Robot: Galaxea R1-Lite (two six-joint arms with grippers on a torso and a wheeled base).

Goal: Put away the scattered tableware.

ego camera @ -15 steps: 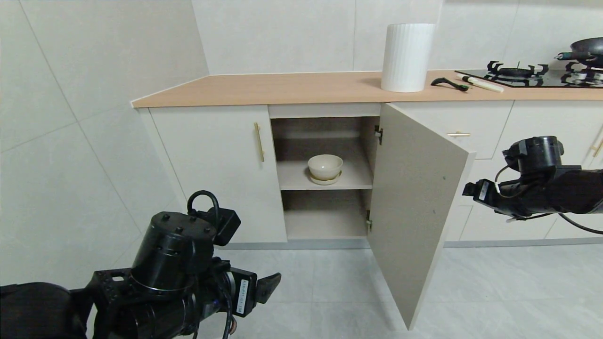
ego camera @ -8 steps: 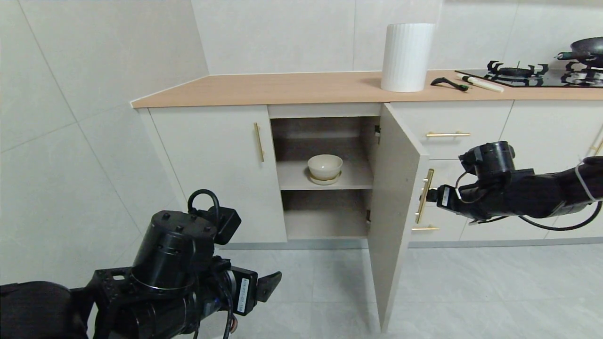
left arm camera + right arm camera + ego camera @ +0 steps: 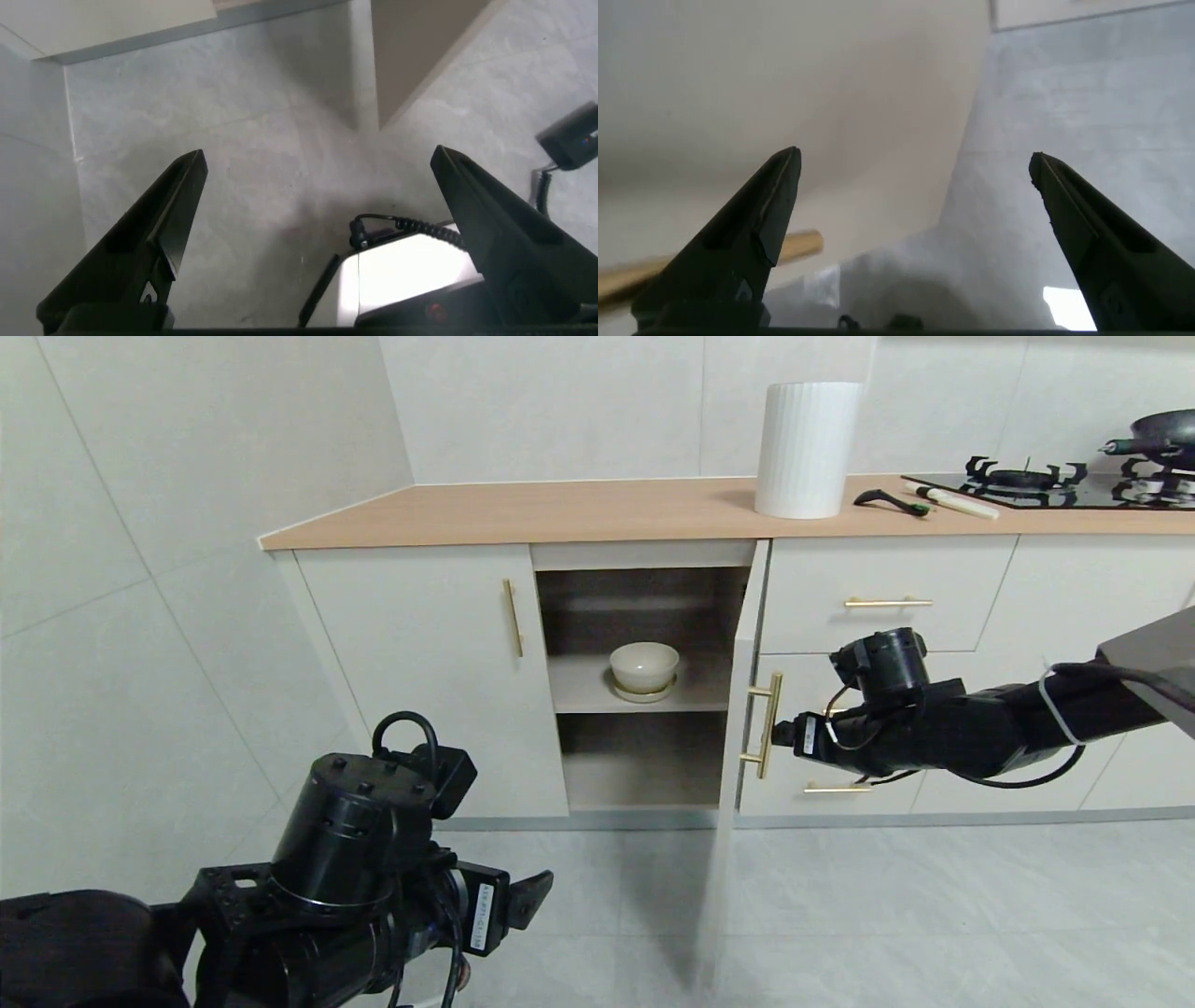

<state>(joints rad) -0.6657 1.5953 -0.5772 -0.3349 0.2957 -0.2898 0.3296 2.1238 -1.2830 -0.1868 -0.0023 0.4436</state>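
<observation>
- Standing here, I see the cupboard door (image 3: 744, 644) about half open and nearly edge-on to me. The right claw (image 3: 792, 733) is just beside its brass handle (image 3: 767, 725), with its fingers spread wide and nothing in them.
- The bowl (image 3: 644, 666) sits on a saucer (image 3: 642, 693) on the middle shelf (image 3: 588, 689) inside, so that pair looks put away.
- First worry: with the fingers spread so close to the handle, one tip could hook behind the bar. A sideways pull of the arm would then drag the door outward or strain the hinges.
- Second worry: a hard shove would bang the door into the frame, and the jolt could rattle the bowl off its saucer.
- Third worry: a push that lands on the rounded bar instead of the flat panel may slide off and leave the door ajar.
- Fourth worry: a dark-handled tool (image 3: 890, 501) and a pale stick (image 3: 950, 500) lie out on the worktop (image 3: 560, 511). If they count as tableware, shutting up now would leave them behind.
- The left claw (image 3: 532, 901) hangs low above the floor (image 3: 280, 121), wide open and empty. It is well apart from the door, so I expect no trouble there.
</observation>
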